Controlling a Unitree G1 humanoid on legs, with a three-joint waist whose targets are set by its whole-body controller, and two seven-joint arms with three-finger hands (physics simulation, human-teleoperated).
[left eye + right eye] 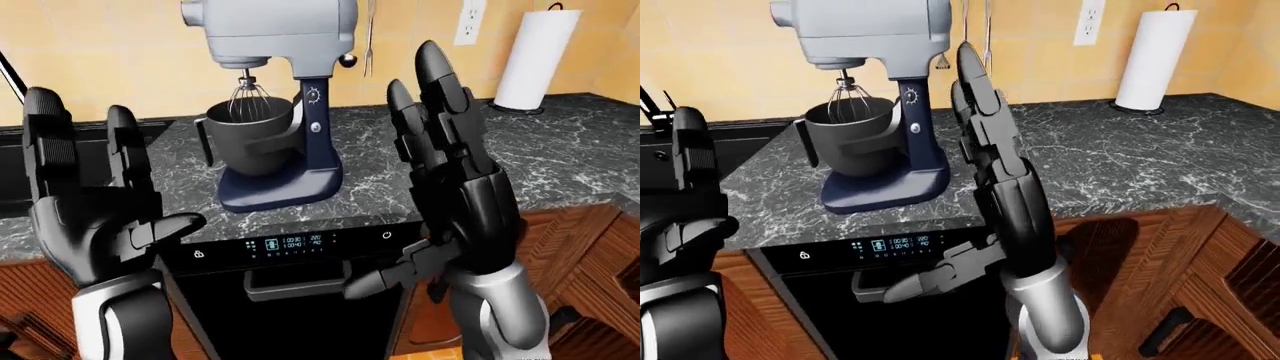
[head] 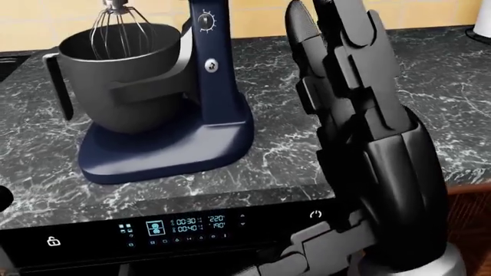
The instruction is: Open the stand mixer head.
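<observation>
This is a home kitchen. A stand mixer point(image 1: 272, 97) stands on a dark marble counter point(image 1: 560, 154). Under it is an oven with a lit control panel point(image 2: 177, 227), and wooden cabinets point(image 1: 1140, 255) are beside it. The wall has yellow tiles point(image 1: 90, 45) and a power outlet point(image 1: 469, 21), and a paper towel roll point(image 1: 537, 58) stands on the counter.

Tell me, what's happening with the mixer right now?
Both hands, left hand and right hand, open, raised, touching nothing. Stand mixer head down, whisk in bowl. Nothing in the way.
</observation>
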